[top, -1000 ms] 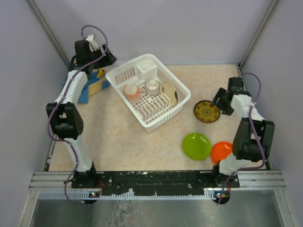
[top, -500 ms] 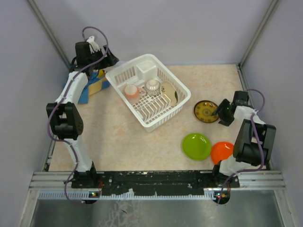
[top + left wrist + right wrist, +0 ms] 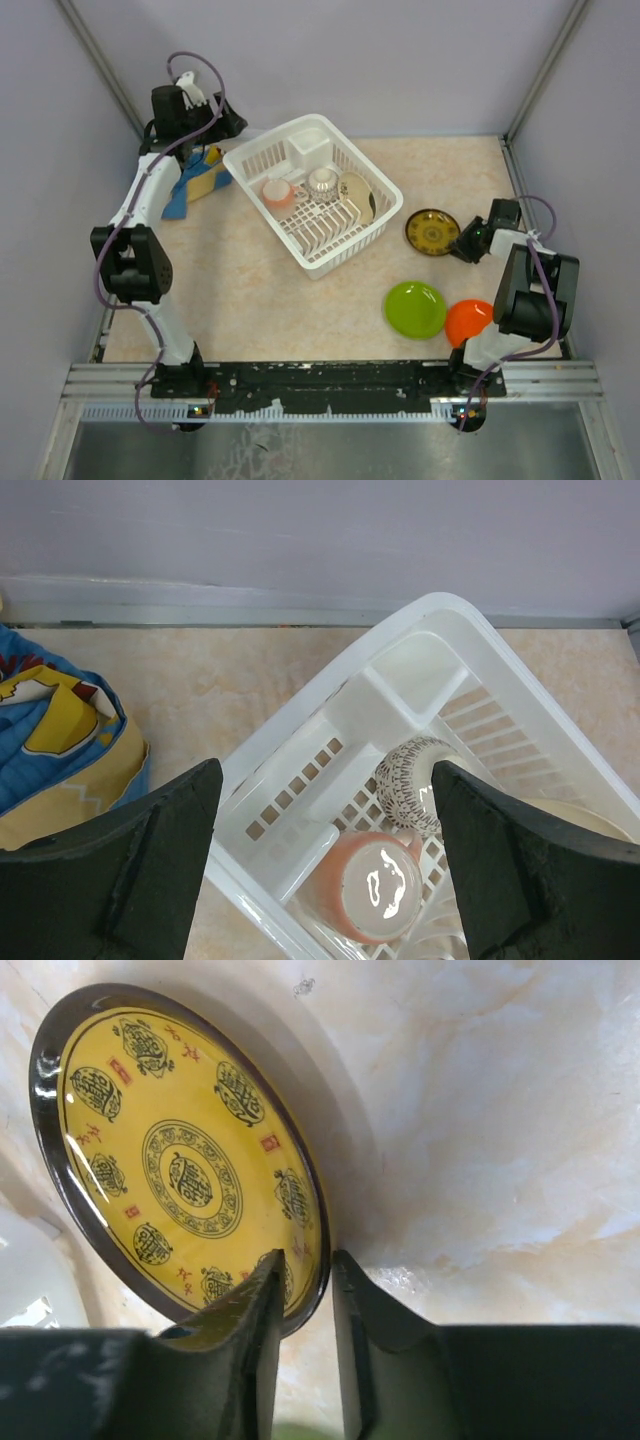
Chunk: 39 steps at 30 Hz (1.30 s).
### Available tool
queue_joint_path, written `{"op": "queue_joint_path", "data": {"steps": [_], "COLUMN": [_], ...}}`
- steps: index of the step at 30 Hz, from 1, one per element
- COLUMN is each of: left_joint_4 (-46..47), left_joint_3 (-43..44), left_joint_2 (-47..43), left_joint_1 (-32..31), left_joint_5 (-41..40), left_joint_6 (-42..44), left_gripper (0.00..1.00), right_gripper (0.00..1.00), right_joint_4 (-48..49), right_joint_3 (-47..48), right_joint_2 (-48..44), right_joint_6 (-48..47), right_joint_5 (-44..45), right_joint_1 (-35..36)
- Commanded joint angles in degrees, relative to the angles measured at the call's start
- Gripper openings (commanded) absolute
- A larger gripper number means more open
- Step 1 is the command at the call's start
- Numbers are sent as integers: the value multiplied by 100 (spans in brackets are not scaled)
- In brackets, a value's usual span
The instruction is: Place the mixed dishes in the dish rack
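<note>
The white dish rack [image 3: 262, 140] stands at the back middle. It holds the pink cup [image 3: 276, 190], the white patterned bowl [image 3: 321, 181] and the cream plate [image 3: 357, 195]. My left gripper [image 3: 232, 125] hovers open and empty over the rack's far left corner. The left wrist view shows the cup [image 3: 375, 885] and bowl [image 3: 410, 780] between its fingers, below. My right gripper [image 3: 462, 243] is low at the right, shut on the near rim of the brown-yellow patterned plate [image 3: 432, 232], which shows tilted in the right wrist view [image 3: 180, 1170]. The lime-green plate [image 3: 415, 308] and orange plate [image 3: 466, 320] lie at the front right.
A blue and yellow cloth [image 3: 200, 180] lies bunched at the back left, beside the rack and under the left arm. The orange plate lies against the right arm's base. Grey walls close the table on three sides.
My right gripper came down to the table and closed on the brown-yellow plate's rim, and the plate shifted slightly left. The left gripper stayed about where it was over the rack's corner.
</note>
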Motion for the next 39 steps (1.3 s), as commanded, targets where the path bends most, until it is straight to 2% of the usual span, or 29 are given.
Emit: {"op": "queue_joint_path", "data": {"steps": [1, 5, 16, 25, 39], "left_joint_4": [153, 308, 1171, 1142, 864], "left_joint_3": [-68, -194, -795, -688, -604], "left_joint_2": [-222, -306, -682, -712, -408], "left_joint_1": [42, 47, -36, -388, -1253], "left_joint_5": [105, 271, 1452, 2020, 2610], "left_joint_6": [-78, -346, -1488, -1722, -1783], "left_gripper": [91, 91, 92, 92, 93], "right_gripper": [21, 0, 0, 0, 0], "right_joint_4": [218, 261, 233, 285, 111], "right_joint_3": [-178, -128, 341, 846, 1682], "right_joint_2": [113, 117, -345, -459, -791], "right_joint_6": [89, 112, 449, 832, 1131], "right_joint_5": [131, 153, -421, -1027, -1429], "right_joint_1": [-54, -49, -369, -599, -592]}}
